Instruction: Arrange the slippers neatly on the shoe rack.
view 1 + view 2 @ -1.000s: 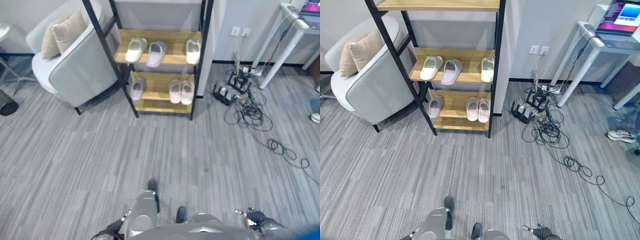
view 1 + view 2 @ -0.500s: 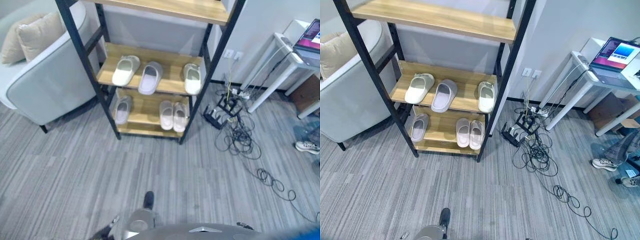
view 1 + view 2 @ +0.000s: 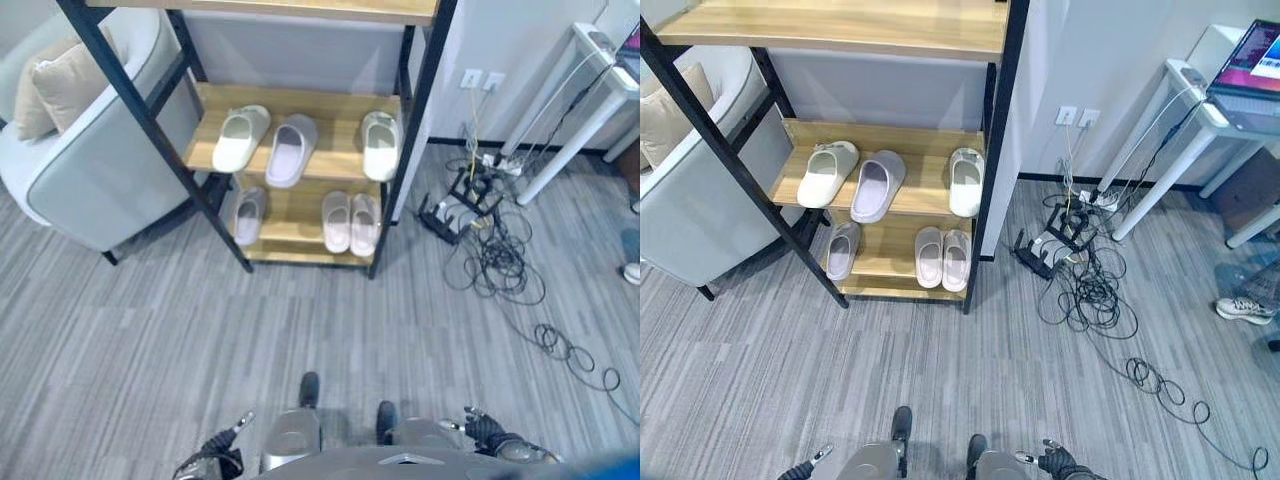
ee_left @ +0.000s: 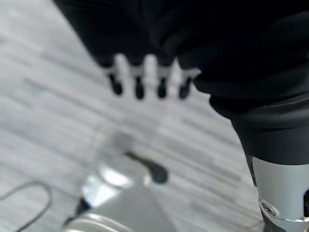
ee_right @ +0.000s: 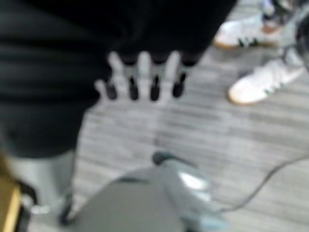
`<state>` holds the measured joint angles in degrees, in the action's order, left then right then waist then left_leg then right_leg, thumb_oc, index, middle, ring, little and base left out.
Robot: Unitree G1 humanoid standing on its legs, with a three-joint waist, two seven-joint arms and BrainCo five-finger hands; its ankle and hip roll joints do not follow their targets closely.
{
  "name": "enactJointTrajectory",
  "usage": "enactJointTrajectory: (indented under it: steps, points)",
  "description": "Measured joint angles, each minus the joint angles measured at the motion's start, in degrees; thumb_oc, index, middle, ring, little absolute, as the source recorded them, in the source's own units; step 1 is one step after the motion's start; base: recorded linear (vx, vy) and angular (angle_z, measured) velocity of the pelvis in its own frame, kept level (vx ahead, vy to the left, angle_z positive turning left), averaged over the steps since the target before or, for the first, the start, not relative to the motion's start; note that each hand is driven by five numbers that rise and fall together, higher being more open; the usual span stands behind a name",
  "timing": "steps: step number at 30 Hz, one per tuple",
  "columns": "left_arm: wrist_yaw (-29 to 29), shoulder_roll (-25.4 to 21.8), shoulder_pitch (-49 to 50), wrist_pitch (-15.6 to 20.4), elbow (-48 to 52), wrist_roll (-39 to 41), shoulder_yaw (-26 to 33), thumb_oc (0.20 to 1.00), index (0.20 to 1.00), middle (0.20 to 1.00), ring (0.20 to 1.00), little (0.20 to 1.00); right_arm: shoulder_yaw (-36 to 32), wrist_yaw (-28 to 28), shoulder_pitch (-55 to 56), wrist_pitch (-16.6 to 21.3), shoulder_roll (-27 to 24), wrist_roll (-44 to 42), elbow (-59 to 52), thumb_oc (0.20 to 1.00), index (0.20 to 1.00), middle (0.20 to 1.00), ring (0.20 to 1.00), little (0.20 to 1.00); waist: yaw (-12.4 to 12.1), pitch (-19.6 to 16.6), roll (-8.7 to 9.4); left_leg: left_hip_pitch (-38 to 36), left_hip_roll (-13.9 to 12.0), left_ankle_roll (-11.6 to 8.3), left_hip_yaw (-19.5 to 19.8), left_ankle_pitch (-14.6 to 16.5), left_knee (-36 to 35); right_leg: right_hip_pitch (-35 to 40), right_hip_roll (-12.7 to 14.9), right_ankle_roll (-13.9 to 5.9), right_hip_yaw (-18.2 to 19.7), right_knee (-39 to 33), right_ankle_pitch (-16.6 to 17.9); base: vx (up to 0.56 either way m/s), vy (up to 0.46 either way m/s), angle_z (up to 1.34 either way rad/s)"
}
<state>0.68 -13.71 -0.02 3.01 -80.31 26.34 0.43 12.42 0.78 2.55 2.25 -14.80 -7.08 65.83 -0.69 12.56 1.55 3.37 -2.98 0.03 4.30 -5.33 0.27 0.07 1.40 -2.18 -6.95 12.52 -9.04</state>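
The shoe rack [image 3: 300, 100] has a black frame and wooden shelves and stands against the wall ahead. Its middle shelf holds a cream slipper [image 3: 240, 138], a lilac slipper [image 3: 291, 149] and a second cream slipper [image 3: 379, 145] set apart at the right. On the lower shelf lie one lilac slipper [image 3: 248, 214] and a pink pair [image 3: 350, 222] side by side. My left hand [image 3: 215, 455] and right hand [image 3: 485, 428] hang low, far from the rack. Both wrist views show straight fingers [image 4: 147, 77] [image 5: 145, 77] holding nothing.
A grey armchair [image 3: 100, 170] with a beige cushion [image 3: 60, 85] stands left of the rack, touching its frame. Tangled cables and a power strip [image 3: 490, 230] lie on the floor at the right, by a white table [image 3: 1200, 110]. A person's white shoes [image 5: 260, 82] show nearby.
The head camera has moved, so the whole picture shifted and both hands show again at the lower edge. The slippers keep their places on the shelves.
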Motion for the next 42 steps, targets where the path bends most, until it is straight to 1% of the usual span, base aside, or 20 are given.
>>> enactJointTrajectory:
  steps: [3,6,8,16,18,19,20,21,26,28,31,34,35,36,37,38,39,40,41,42]
  points:
    - [-0.34,0.02,0.84,0.08,0.25,-0.03,0.09,1.0,1.0,1.0,1.0,1.0,-0.26,-0.22,0.6,0.0,-0.31,0.05,0.17,1.0,1.0,1.0,1.0,1.0,-0.1,-1.02,-1.0,-0.64,-0.16,-1.05,1.09,0.48,-0.28,0.19,-0.45,1.51,0.07,1.5,-1.9,0.06,-0.064,0.2]
    - [-0.34,0.82,3.76,-0.12,-0.76,-0.27,0.11,1.0,1.0,1.0,1.0,1.0,0.13,-0.04,1.84,-0.05,-1.73,0.66,0.46,1.0,1.0,1.0,1.0,1.0,-0.5,-4.96,-3.01,-0.83,-0.67,-0.74,1.06,3.07,0.08,1.64,-0.92,2.46,-1.18,-0.29,-1.76,0.07,-0.089,0.12]
    - [-0.35,1.88,5.39,-0.3,-1.67,-1.1,-0.1,1.0,1.0,1.0,1.0,1.0,0.93,0.04,2.98,-0.1,-2.21,0.68,1.59,1.0,1.0,1.0,1.0,1.0,-0.48,-7.22,-3.62,-1.61,-1.01,-0.45,1.37,2.11,0.59,2.6,-1.24,2.8,-1.59,-0.36,-2.2,0.07,-0.057,0.14]
    - [-0.64,2.46,3.69,-0.61,-1.88,-1.38,-2.56,1.0,1.0,1.0,1.0,1.0,0.54,0.1,4.37,-0.1,-2.04,0.66,4.02,1.0,1.0,1.0,1.0,1.0,-0.2,-8.98,-2.71,-2.02,-1.12,-3.1,1.13,0.89,-1.45,0.66,-0.92,3.29,-1.56,2.78,-4.22,0.01,-0.003,0.01]
    - [-0.76,2.25,3.07,-1.01,-1.75,-4.72,-4.0,1.0,1.0,1.0,1.0,1.0,0.08,0.34,5.19,-0.53,-1.92,-0.61,4.0,1.0,1.0,1.0,1.0,1.0,1.32,-8.08,-2.69,-2.96,-0.07,-2.21,-1.18,1.31,-0.87,-1.97,-0.34,3.34,-0.15,4.59,-3.72,0.0,0.005,-0.03]
    - [-0.7,2.05,3.15,-0.65,-1.15,-10.95,-9.73,1.0,1.0,1.0,1.0,1.0,-1.69,0.84,4.68,-0.49,-1.55,-4.48,5.02,1.0,1.0,1.0,1.0,1.0,1.25,-8.64,-3.0,-1.84,-0.19,-2.12,-1.53,1.36,-0.93,-3.23,-0.14,3.34,-0.05,5.36,-3.96,-0.01,-0.044,-0.06]
    - [-0.09,1.65,2.97,-0.34,-0.62,-13.34,-11.91,1.0,1.0,1.0,1.0,1.0,-3.01,1.18,3.86,-0.54,-1.31,-7.13,5.87,1.0,1.0,1.0,1.0,1.0,1.11,-9.09,-2.37,-0.98,-0.06,-1.8,-2.07,1.14,-1.11,-4.58,0.06,3.4,0.03,6.18,-4.09,0.0,-0.088,-0.07]
    - [-0.44,0.89,1.88,-0.17,0.23,-17.54,-14.97,1.0,1.0,1.0,1.0,1.0,-4.09,1.37,2.16,-0.57,-1.19,-9.42,6.24,1.0,1.0,1.0,1.0,1.0,1.2,-8.7,-3.12,-0.13,0.21,-1.22,-2.26,0.72,-1.24,-5.82,-0.07,3.36,-0.04,7.28,-4.1,0.0,-0.067,-0.03]
    - [-0.82,1.58,0.7,0.52,0.65,-19.21,-16.18,1.0,1.0,1.0,1.0,1.0,-4.14,1.39,1.06,-0.54,-1.11,-9.55,6.73,1.0,1.0,1.0,1.0,1.0,1.05,-9.0,-3.51,-0.32,0.19,-0.81,-2.13,0.68,-1.58,-6.2,0.17,3.45,-0.22,8.65,-4.81,0.01,-0.049,0.05]
    - [-0.97,2.1,0.6,0.72,0.66,-19.18,-16.12,1.0,1.0,1.0,1.0,1.0,-4.18,1.44,0.42,-0.47,-1.08,-9.56,7.1,1.0,1.0,1.0,1.0,1.0,1.07,-9.41,-3.52,-0.33,0.07,0.1,-2.34,1.09,-2.05,-6.11,0.07,3.54,-0.7,8.35,-4.97,0.03,-0.046,0.21]
    - [-1.64,2.06,0.98,0.9,0.42,-18.99,-15.45,1.0,1.0,1.0,1.0,1.0,-5.26,1.38,1.7,-0.53,-1.27,-9.54,7.64,1.0,1.0,1.0,1.0,1.0,0.87,-10.05,-3.24,-0.34,-0.51,1.41,-2.25,2.4,-1.96,-4.41,0.18,4.39,-3.3,6.42,-4.75,0.03,-0.038,0.34]
    - [-2.09,2.09,0.51,0.92,0.31,-18.9,-13.74,1.0,1.0,1.0,1.0,1.0,-5.06,1.34,1.77,-0.48,-1.89,-9.43,7.72,1.0,1.0,1.0,1.0,1.0,0.36,-10.13,-3.08,0.83,-0.87,1.25,-2.27,1.91,2.24,-3.18,0.28,4.83,-5.85,5.44,-4.94,-0.03,-0.024,0.4]
    - [-2.09,2.1,0.34,0.93,0.29,-18.8,-13.7,1.0,1.0,1.0,1.0,1.0,-5.05,1.33,1.71,-0.45,-2.11,-9.43,7.72,1.0,1.0,1.0,1.0,1.0,-0.03,-10.11,-3.11,1.24,-0.95,0.29,-2.23,1.49,3.18,-3.16,0.27,4.85,-5.86,5.69,-5.17,-0.06,-0.009,0.19]
    - [-2.07,2.05,0.52,1.03,0.21,-18.52,-13.5,1.0,1.0,1.0,1.0,1.0,-5.14,1.29,1.15,-0.26,-2.22,-9.42,7.76,1.0,1.0,1.0,1.0,1.0,-0.85,-9.76,-3.42,2.94,-0.83,-3.49,-2.56,-0.38,5.75,-3.66,-0.23,4.58,-5.76,6.89,-5.87,-0.06,0.038,0.41]
    - [-2.02,1.31,-1.79,1.35,0.28,-18.37,-13.01,1.0,1.0,1.0,1.0,1.0,-5.19,1.34,-0.04,0.03,-1.81,-9.35,7.94,1.0,1.0,1.0,1.0,1.0,-0.88,-7.78,-1.4,6.24,0.73,-5.58,-2.24,-2.81,10.0,-4.81,1.94,5.5,-5.51,8.28,-6.55,0.03,0.08,0.46]
    - [-1.98,1.15,-2.68,1.41,0.3,-17.94,-12.51,1.0,1.0,1.0,1.0,1.0,-5.24,1.3,-1.2,0.04,-1.83,-9.32,8.54,1.0,1.0,1.0,1.0,1.0,-1.68,-6.39,-0.78,6.97,1.19,-6.54,-2.64,-5.02,10.11,-4.91,2.56,6.21,-5.26,8.01,-6.92,0.03,0.079,0.41]
    - [-1.93,1.25,-3.54,1.39,0.33,-17.71,-11.88,1.0,1.0,1.0,1.0,1.0,-5.23,1.31,-1.86,0.39,-2.13,-9.31,8.57,1.0,1.0,1.0,1.0,1.0,-2.03,-5.17,0.2,8.04,1.39,-7.0,-4.27,-5.89,10.56,-4.6,3.19,6.84,-5.45,7.41,-6.33,0.14,0.143,0.32]
    - [-1.92,1.35,-3.69,1.27,0.22,-17.39,-11.23,1.0,1.0,1.0,1.0,1.0,-5.21,1.21,-2.58,0.47,-2.45,-9.28,9.1,1.0,1.0,1.0,1.0,1.0,-1.95,-4.65,-0.16,7.76,0.35,-5.19,-8.16,-3.97,10.87,-3.33,3.46,7.1,-7.63,4.69,-4.5,0.18,0.189,0.57]
    - [-1.53,0.8,-3.43,1.2,0.14,-17.39,-11.23,1.0,1.0,1.0,1.0,1.0,-6.36,1.27,-2.52,0.53,-1.99,-9.25,9.02,1.0,1.0,1.0,1.0,1.0,-1.69,-4.26,0.39,7.45,-1.21,-4.64,-10.26,-2.14,9.65,-1.59,3.62,7.17,-8.01,3.12,-4.47,0.31,0.326,0.62]
    - [-1.46,0.71,-3.45,1.27,0.17,-17.35,-11.13,1.0,1.0,1.0,1.0,1.0,-6.64,1.27,-2.32,0.51,-2.15,-9.22,8.95,1.0,1.0,1.0,1.0,1.0,-1.89,-3.83,0.73,7.75,-2.48,-4.32,-10.25,-1.94,8.35,-1.45,3.91,7.37,-8.0,2.77,-4.34,0.32,0.331,0.34]
